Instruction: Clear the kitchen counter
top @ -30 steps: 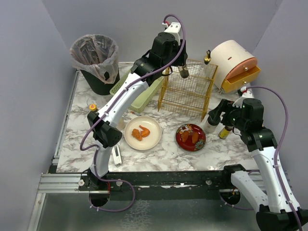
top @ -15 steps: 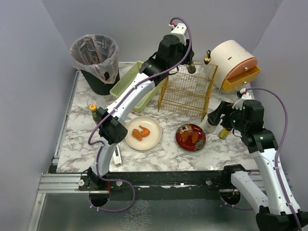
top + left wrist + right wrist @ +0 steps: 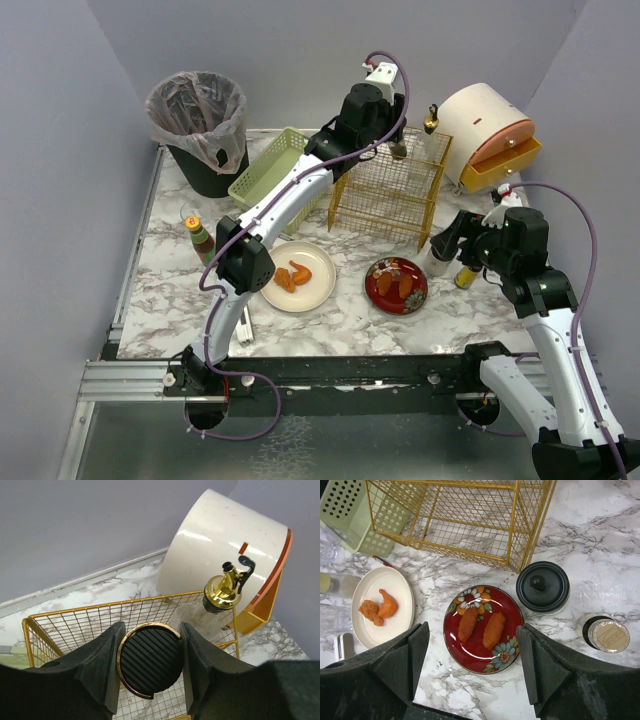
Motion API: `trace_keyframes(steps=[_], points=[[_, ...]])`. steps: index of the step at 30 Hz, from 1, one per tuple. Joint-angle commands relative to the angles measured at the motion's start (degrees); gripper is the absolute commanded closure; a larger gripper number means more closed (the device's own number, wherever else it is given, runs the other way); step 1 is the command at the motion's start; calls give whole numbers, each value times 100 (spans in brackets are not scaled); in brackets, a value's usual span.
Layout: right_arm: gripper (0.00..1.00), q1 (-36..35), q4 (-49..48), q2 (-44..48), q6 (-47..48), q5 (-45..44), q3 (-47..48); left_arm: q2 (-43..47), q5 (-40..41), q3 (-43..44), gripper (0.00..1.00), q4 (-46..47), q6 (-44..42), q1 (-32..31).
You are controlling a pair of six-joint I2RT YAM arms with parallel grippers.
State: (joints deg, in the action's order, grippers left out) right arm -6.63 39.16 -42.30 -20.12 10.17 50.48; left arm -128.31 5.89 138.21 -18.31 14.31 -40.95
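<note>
Honestly, nothing readable here, no brand, number or sign I can make out. Closest thing is the tan lid on the little jar [image 3: 606, 635] sitting on the worktop [image 3: 600, 540] in the right wrist view: it has some faint stamped mark, but it's too blurry to read. The small bottle [image 3: 200, 238] on the left side of the overhead view has a label as well, but it's far too tiny to tell what it says.
</note>
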Motion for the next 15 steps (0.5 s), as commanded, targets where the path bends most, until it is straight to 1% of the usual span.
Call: trace_keyframes(steps=[1,6,15], points=[[23,27,61,67,-27,184,-114,-217,-119,237,75,327,-13,8],[23,22,43,52,-18,235,-132,-440,-126,206,74,301,2,8],[23,22,30,79,34,345,-137,-796,-240,216,70,280,35,8]])
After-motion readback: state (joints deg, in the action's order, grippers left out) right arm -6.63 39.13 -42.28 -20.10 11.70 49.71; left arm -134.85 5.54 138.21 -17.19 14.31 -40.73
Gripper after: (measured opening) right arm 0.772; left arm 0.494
